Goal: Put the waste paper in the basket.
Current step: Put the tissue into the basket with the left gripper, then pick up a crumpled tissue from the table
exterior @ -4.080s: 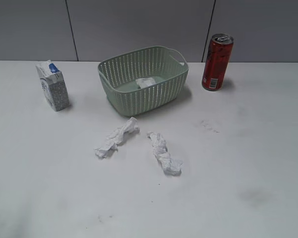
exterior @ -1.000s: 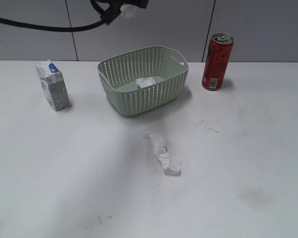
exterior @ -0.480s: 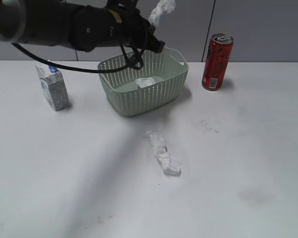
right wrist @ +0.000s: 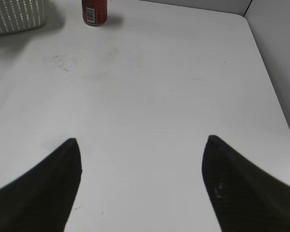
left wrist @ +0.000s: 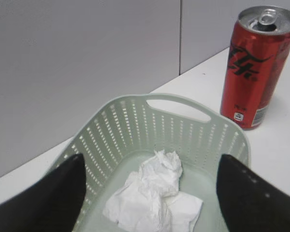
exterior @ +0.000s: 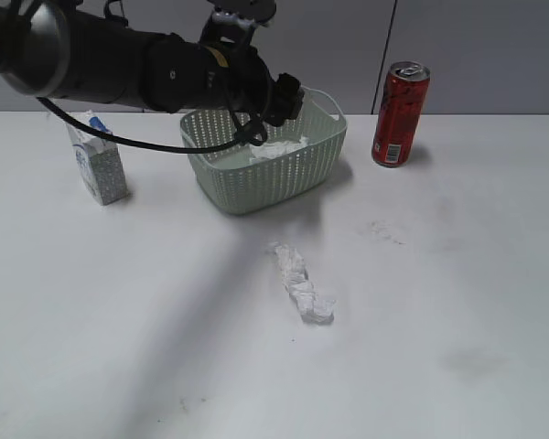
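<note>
With the left gripper (exterior: 284,99) now poised over the green basket (exterior: 221,174) and its two fingers spread wide and empty, seen dropping its load: half a second earlier a twist of waste paper was held aloft above the rim, and now lies crumpled paper (left wrist: 154,193) on the basket floor, a larger heap than before. Gone from the table too since four seconds ago: the left-hand twist of paper that lay in front of the basket. Left to collect, one last twisted tissue (exterior: 302,283) on the white table (exterior: 457,274), well apart from the basket and nearer the camera. Task judged roughly two-thirds done, one more pick-and-drop wanted. Right gripper (right wrist: 140,188) parked over bare tabletop, fingers apart, holding nothing.

Legible marks: none fully. On the red drinks can (left wrist: 255,67) beside the basket, dark script lettering, too partial to read with confidence; a small white label low on its side, unreadable. On the small blue-and-white carton (exterior: 97,160) at left, print too fine to make out.
</note>
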`<control>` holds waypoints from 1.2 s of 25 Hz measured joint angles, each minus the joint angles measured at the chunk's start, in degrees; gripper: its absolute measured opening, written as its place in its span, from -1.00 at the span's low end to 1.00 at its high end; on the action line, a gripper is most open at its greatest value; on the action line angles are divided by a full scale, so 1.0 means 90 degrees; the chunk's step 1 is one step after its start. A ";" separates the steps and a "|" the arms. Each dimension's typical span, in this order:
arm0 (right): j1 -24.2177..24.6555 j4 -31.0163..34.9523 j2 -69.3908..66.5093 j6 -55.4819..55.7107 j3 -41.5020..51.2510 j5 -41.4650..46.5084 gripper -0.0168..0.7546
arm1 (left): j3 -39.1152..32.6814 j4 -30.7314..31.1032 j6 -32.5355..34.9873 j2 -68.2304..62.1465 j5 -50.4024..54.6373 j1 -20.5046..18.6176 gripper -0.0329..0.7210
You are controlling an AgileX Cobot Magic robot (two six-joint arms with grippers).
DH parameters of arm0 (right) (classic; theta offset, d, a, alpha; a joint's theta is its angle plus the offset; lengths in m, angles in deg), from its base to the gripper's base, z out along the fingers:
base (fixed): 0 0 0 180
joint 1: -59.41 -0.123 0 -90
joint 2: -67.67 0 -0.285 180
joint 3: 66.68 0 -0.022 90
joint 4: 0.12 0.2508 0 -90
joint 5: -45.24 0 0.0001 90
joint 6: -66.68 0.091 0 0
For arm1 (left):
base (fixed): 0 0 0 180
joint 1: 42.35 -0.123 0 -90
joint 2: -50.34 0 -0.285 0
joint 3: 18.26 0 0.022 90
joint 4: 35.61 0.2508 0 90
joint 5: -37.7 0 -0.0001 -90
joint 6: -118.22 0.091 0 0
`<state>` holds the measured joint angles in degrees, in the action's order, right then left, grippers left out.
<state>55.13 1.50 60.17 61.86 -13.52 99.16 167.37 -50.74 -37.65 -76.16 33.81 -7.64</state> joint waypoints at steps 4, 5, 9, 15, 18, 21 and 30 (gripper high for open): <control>0.0000 0.0000 0.0000 0.0000 0.0000 0.0000 0.57 | 0.0000 -0.0020 0.0000 0.0221 0.0574 0.0000 0.79; 0.0000 0.0000 0.0000 0.0000 0.0000 0.0000 0.57 | 0.0000 -0.0020 0.0000 0.0337 0.0795 0.0000 0.78; 0.0000 0.0000 0.0000 0.0000 0.0000 0.0000 0.57 | 0.0006 -0.0014 0.0000 0.0919 0.1736 0.0000 0.72; 0.0000 0.0000 0.0000 0.0000 0.0000 0.0000 0.57 | 0.0006 -0.0040 0.0000 0.1889 0.3273 0.0000 0.64; 0.0000 0.0000 0.0000 0.0000 0.0000 0.0000 0.57 | 0.0012 -0.0125 0.0000 0.2276 0.4146 0.0000 0.64; 0.0000 0.0000 0.0000 0.0000 0.0000 0.0000 0.57 | 0.0012 -0.0169 0.0000 0.2463 0.5094 0.0000 0.63; 0.0000 0.0000 0.0000 0.0000 0.0000 0.0000 0.57 | 0.0012 -0.0172 0.0000 0.2134 0.5870 0.0383 0.63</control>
<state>55.13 1.50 60.17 61.86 -13.52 99.16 167.48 -52.28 -37.65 -56.96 86.64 -4.20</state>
